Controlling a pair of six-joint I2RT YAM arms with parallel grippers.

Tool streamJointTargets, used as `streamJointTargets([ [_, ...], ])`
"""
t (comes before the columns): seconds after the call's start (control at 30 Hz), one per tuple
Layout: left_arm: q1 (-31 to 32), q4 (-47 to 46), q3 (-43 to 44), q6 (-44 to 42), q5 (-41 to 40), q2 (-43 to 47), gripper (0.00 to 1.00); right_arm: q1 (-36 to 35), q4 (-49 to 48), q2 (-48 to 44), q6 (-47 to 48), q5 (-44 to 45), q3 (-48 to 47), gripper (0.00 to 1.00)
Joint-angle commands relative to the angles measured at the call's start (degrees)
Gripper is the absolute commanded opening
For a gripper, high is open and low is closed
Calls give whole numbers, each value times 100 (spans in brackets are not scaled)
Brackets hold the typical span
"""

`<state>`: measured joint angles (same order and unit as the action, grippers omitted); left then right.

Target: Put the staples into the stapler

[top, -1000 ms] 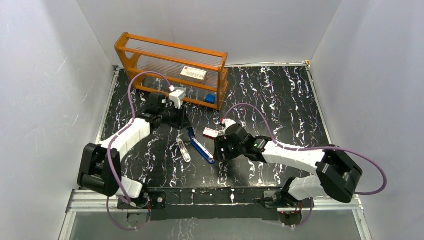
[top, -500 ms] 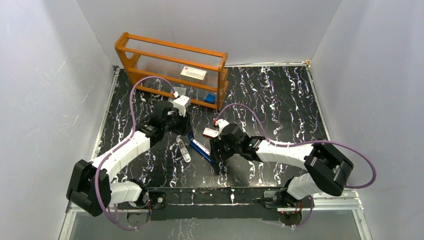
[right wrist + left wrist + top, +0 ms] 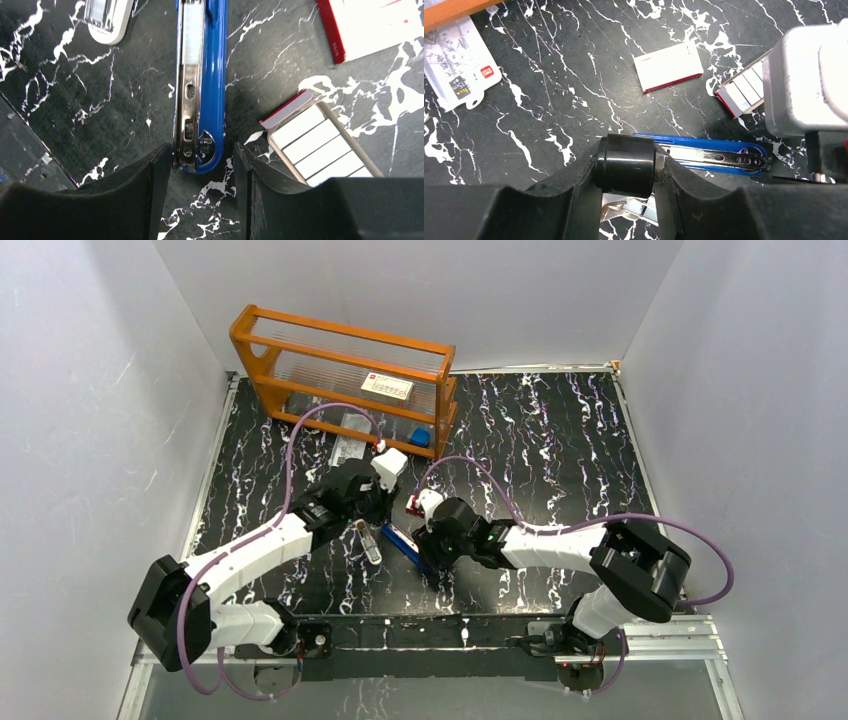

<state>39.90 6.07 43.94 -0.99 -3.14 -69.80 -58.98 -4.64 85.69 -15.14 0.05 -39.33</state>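
Right gripper has narrowed, part-open astride blue stapler pointing straight away; left gripper clamps black cylinder.

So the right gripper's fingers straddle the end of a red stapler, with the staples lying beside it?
The stapler is blue, not red; the right wrist view shows it. The right gripper does straddle its end, the staples beside it.

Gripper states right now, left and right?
Left gripper: closed on a black cylinder.
Right gripper: open, fingers either side of the blue stapler end.
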Motion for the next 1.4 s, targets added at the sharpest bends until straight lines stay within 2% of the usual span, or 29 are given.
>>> streamJointTargets([
  [0.0,328,-17,-83,-191,-811,138,27,-87,-228,-204,90,127,263,57],
  [0.07,470,-31,-86,-168,-1027,114,27,-89,-219,-211,85,176,325,59],
  [0.13,615,-35,-63,-96,-1388,65,31,-93,-160,-209,71,305,365,60],
  [0.33,990,-121,-125,-52,-1908,-11,30,-93,-296,-461,108,451,712,63],
  [0.5,1228,-123,-93,48,-2141,-234,30,-96,-249,-758,205,628,879,63],
  [0.6,1315,-130,-66,56,-2208,-335,30,-95,-419,-1038,174,420,1071,64],
  [0.93,1668,-211,-4,329,-2780,-678,30,33,-528,-1832,-850,394,1498,64],
  [1.23,2110,-510,11,709,-3594,-1008,30,323,-631,-1264,-2114,-201,1397,46],
  [1.37,2283,-580,-90,750,-3774,-992,31,352,-871,-1116,-2382,-345,1462,43],
])
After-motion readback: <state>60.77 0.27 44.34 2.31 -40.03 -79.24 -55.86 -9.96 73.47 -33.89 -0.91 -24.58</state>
